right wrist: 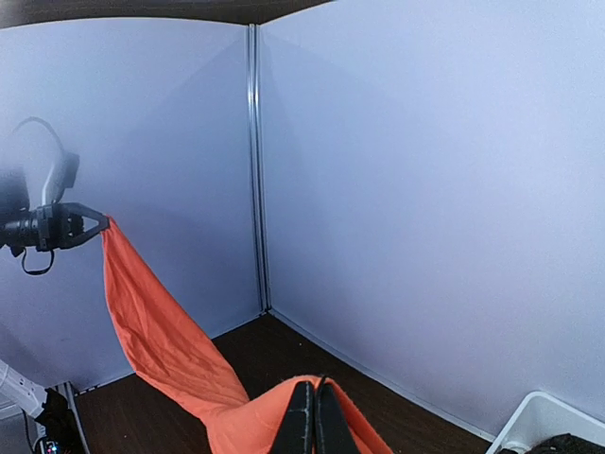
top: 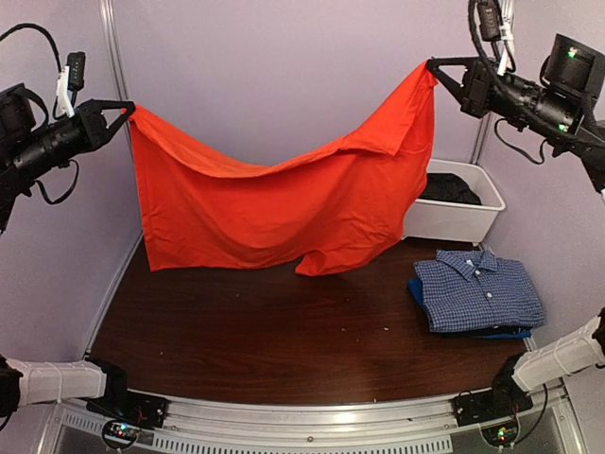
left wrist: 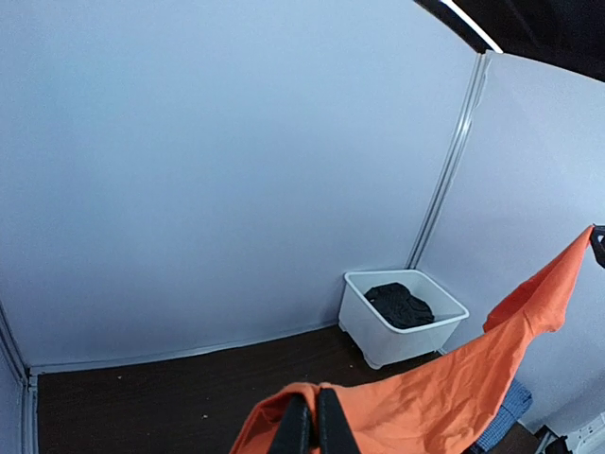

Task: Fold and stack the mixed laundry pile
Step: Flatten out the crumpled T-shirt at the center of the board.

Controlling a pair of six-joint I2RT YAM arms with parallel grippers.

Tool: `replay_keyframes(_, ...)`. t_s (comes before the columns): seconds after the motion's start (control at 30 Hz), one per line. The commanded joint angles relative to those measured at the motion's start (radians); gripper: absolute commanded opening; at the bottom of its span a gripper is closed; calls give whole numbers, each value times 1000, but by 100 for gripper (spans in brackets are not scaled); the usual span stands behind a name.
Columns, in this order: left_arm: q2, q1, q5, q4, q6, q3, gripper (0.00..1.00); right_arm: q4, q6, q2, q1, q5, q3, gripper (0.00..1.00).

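I have the orange T-shirt (top: 284, 213) hanging spread in the air over the far half of the table (top: 265, 340), its lower hem close to the wood, so it opens flat before I lay it down to fold. My left gripper (top: 128, 109) is pinched shut on its top left corner, and my right gripper (top: 432, 66) is clamped on the right one, higher up. At the right, the checked shirt (top: 477, 288) lies folded on a blue piece (top: 416, 295). Behind them, a black piece (top: 449, 189) waits in the white tub (top: 454, 222).

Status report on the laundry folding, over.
Left gripper and right gripper both shut on orange T-shirt, stretched high between them. Checked shirt lies folded at right. No obstruction seen.
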Motion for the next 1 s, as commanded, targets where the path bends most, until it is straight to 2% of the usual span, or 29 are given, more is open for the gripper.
replay_keyframes(0.0, -53, -4, 94, 15, 9, 54, 0, -2, -47, -80, 38, -6, 57, 0)
replay_keyframes(0.2, -55, -4, 84, -8, -21, 132, 0, 29, -28, -91, 52, -28, 131, 0)
replay_keyframes(0.3, -46, -4, -19, -13, -34, 126, 0, 46, -53, -63, 53, 84, 142, 0)
replay_keyframes(0.37, -19, -4, -138, -53, -35, 118, 0, 59, -77, -26, 48, 188, 135, 0)
replay_keyframes(0.43, 14, -4, -212, -62, -40, 80, 0, 78, -87, 24, 26, 237, 116, 0)
replay_keyframes(0.6, 64, -1, -298, 31, -103, -147, 0, 174, -27, 152, -88, 188, -12, 0)
replay_keyframes(0.73, 138, 38, -365, 112, -145, -325, 0, 261, 29, 312, -155, 144, -141, 0)
replay_keyframes(0.8, 200, 84, -346, 168, -164, -402, 0, 302, 34, 424, -165, 125, -167, 0)
replay_keyframes(0.9, 328, 137, -336, 257, -175, -459, 0, 301, 32, 645, -171, 164, -90, 0)
replay_keyframes(0.97, 443, 151, -339, 312, -169, -444, 0, 257, 41, 807, -175, 212, 47, 0)
